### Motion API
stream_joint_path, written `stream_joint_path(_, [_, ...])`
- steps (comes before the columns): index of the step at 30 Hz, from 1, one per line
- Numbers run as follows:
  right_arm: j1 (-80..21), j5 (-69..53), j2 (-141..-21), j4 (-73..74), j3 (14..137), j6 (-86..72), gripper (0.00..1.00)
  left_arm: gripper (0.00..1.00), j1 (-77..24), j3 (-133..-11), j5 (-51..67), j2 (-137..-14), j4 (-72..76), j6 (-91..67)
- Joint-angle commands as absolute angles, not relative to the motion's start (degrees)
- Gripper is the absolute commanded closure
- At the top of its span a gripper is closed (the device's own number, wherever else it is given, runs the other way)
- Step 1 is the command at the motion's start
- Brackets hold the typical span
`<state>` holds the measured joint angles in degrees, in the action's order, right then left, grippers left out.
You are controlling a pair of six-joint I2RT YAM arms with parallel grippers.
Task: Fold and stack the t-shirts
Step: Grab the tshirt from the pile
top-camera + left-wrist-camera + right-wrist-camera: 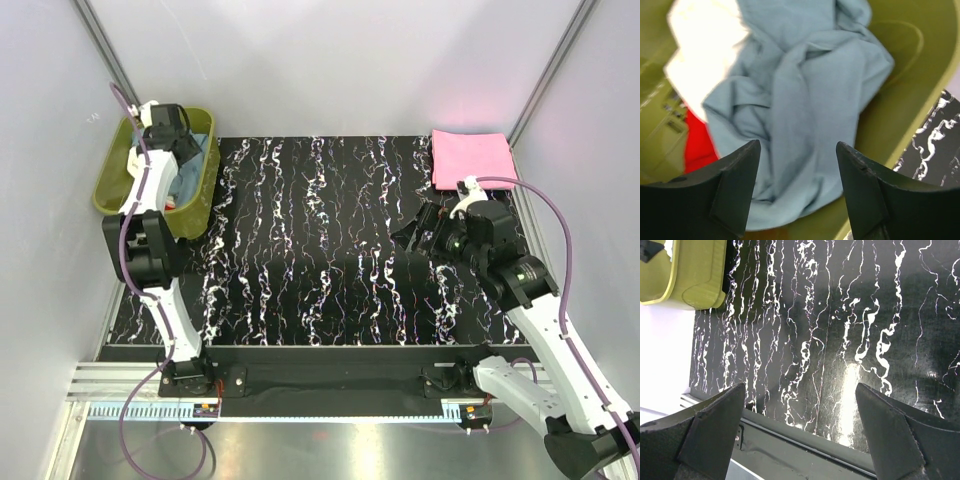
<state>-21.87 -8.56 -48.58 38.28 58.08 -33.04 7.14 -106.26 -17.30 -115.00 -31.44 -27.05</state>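
A crumpled blue-grey t-shirt (pixel 805 95) lies in the olive-green tub (pixel 118 172), with a cream-white t-shirt (pixel 702 47) and a red t-shirt (pixel 697 147) beside it. My left gripper (pixel 797 150) hangs open just above the blue-grey shirt, holding nothing. A folded pink t-shirt (pixel 470 158) lies flat at the table's far right corner. My right gripper (pixel 418 228) is open and empty above the black marbled table, just in front of the pink shirt; in its wrist view (pixel 800 390) only table shows between the jaws.
The tub stands at the far left of the black marbled table (pixel 320 250) and shows in the right wrist view (pixel 690 275). Grey enclosure walls rise on three sides. A metal rail (pixel 300 385) runs along the near edge.
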Motion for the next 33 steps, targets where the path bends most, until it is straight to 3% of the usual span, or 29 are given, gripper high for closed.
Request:
stream_joint_path(1, [-22.15,-9.84,-49.48,35.24,61.96,-31.47,0.00,0.33,6.94,-101.17,-14.59,-114.00,-23.49,-27.42])
stream_joint_path(8, [-22.15,-8.96,-50.01,35.51,62.49,-30.94,0.00,0.48,7.03,-101.77,-16.35,-115.49,-23.99,-28.83])
stream_joint_path(9, [-22.24,-9.05,-50.01,35.51,62.49,-31.02,0.00,0.55,6.94,-102.04,-15.83,-115.40,-24.26,-28.65])
stream_joint_path(10, [-22.15,-9.05,-50.01,35.77,62.66,-31.03,0.00,0.75,6.94,-102.39,-15.47,-115.14,-24.61,-28.48])
stream_joint_path(13, [-22.24,-9.14,-49.75,35.60,63.10,-30.76,0.00,1.00,6.07,-102.74,-13.27,-112.16,-24.26,-27.69])
stream_joint_path(20, [-22.15,-9.49,-49.66,33.93,63.63,-29.36,0.00,1.00,-2.89,-110.19,-14.77,-100.57,-23.20,-20.93])
stream_joint_path(26, [-22.24,-7.91,-49.84,34.46,64.69,-29.97,0.00,1.00,-12.56,-112.06,-12.31,-88.27,-13.29,-18.10])
stream_joint_path(33, [-22.15,-7.91,-48.25,32.78,62.93,-31.29,0.00,1.00,-15.82,-108.81,8.65,-78.32,-2.91,-29.60])
